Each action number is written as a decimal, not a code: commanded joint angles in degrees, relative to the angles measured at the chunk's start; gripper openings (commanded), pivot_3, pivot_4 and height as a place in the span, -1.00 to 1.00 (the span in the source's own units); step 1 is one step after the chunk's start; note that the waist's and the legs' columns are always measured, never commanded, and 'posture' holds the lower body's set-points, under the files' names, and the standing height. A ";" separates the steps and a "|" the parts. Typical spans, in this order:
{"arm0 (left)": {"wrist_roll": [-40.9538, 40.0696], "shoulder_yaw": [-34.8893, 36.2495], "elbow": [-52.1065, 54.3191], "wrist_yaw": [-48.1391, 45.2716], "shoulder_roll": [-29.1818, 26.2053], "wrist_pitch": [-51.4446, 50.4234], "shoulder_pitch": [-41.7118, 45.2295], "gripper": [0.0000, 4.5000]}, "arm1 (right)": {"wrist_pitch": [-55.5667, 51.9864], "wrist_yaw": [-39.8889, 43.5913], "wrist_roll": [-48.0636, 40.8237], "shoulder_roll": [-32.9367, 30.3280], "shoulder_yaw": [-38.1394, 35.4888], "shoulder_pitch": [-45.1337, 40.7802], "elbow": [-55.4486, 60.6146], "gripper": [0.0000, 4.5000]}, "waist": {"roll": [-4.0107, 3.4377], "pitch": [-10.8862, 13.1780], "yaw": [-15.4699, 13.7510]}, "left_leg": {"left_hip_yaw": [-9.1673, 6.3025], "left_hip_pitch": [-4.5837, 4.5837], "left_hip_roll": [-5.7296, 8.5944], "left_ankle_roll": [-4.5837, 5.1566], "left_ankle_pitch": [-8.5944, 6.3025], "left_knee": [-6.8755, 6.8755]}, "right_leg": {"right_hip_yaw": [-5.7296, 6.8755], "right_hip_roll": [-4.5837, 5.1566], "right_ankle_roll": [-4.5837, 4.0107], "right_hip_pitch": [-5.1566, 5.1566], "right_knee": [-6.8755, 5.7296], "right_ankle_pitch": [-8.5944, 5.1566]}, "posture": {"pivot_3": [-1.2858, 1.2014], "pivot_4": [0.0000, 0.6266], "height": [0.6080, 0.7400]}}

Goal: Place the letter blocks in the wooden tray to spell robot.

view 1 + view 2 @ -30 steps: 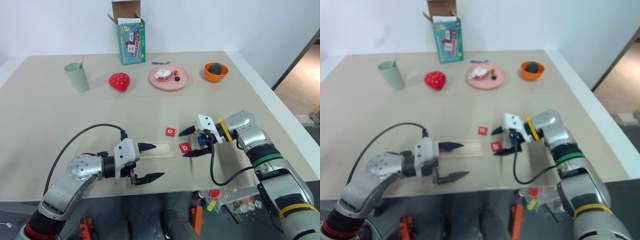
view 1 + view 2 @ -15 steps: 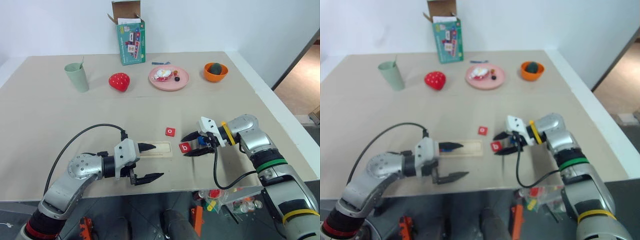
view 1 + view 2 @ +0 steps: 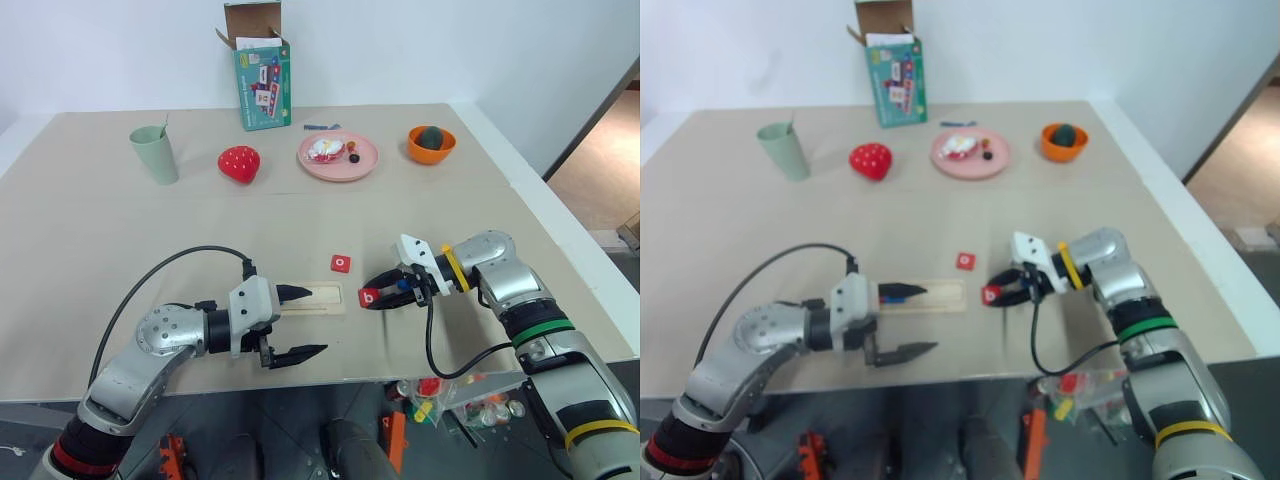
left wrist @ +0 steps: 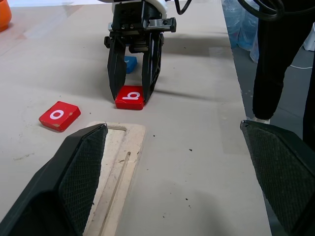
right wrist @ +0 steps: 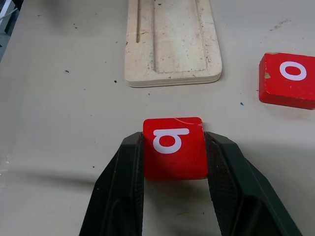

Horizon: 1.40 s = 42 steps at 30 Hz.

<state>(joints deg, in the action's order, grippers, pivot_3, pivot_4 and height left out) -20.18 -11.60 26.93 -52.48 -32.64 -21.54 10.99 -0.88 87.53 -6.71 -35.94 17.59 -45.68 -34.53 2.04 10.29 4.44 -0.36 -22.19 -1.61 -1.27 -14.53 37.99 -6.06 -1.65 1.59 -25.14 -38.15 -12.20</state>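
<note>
Beige counter [image 3: 200,230] with a white wall behind carries everything. Near its front edge lies the wooden tray [image 3: 318,299], its groove bare but for a blue block and a red one at the left end. Just off the tray's right end sits the red "b" block [image 5: 173,148], flat on the counter, and the right pincer [image 5: 173,164] is clamped on it — one black finger pressed to each side of the tile. A red "o" block [image 3: 341,264] lies a little farther back, apart from both tray and pincer, and a blue block [image 4: 129,64] shows behind the right pincer's fingers. The left pincer [image 3: 300,322] hangs by the tray's left end, spread wide and grasping nothing — one finger over the tray, the other nearer the counter's front edge.
</note>
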 commanded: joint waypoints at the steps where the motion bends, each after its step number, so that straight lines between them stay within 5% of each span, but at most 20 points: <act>1: -0.17 0.63 0.36 0.92 0.43 0.59 0.34 1.00 | -0.68 1.00 -1.28 0.11 -1.99 -0.69 2.49 -0.47 | 0.00 0.00 0.00 | 0.00 0.00 0.00 0.00 0.00 0.00 | 0.00 0.00 0.00 0.00 0.00 0.00 | 0.03 -0.52 1.00; 8: -3.29 8.33 -2.09 3.67 0.25 0.46 -1.94 1.00 | -10.78 -0.52 -4.15 -0.50 -2.96 -1.77 14.81 -0.47 | -0.01 0.00 0.04 | -0.01 0.00 -0.05 0.00 0.00 0.02 | 0.00 -0.04 -0.01 -0.02 -0.03 0.02 | 0.03 -0.52 1.00; 15: -7.25 15.22 -3.45 2.46 -1.22 0.73 -4.42 1.00 | -20.48 -10.86 1.90 4.19 1.73 -2.67 25.25 -0.47 | -0.01 0.00 0.01 | -0.06 -0.03 -0.08 -0.01 0.00 0.06 | 0.11 -0.05 -0.03 -0.04 -0.05 0.02 | 0.03 -0.52 1.00; 22: -7.14 18.56 -4.88 -1.05 -4.70 4.40 -8.18 1.00 | -22.36 -17.70 5.98 12.68 5.97 -4.63 20.96 -0.47 | -0.01 0.00 0.05 | -0.08 -0.13 -0.11 -0.03 0.01 0.06 | 0.16 -0.07 -0.08 -0.13 -0.05 0.04 | 0.03 -0.52 1.00; 42: -6.86 18.88 -3.17 -0.98 -5.46 6.07 -11.49 1.00 | -28.32 -17.39 5.08 14.44 8.02 -3.08 25.37 -0.47 | -0.01 0.00 -0.17 | -0.20 -0.21 -0.11 -0.04 0.01 0.07 | 0.31 -0.05 -0.11 -0.14 -0.01 0.02 | 0.03 -0.52 1.00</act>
<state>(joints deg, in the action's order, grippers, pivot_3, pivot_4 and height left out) -26.47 6.05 21.31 -53.28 -37.22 -16.22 -0.55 -28.88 70.07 -0.89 -21.92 25.57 -48.21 -11.91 2.03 10.30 4.27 -0.56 -22.41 -1.72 -1.31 -14.53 38.06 -5.76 -1.70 1.48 -25.28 -38.16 -12.19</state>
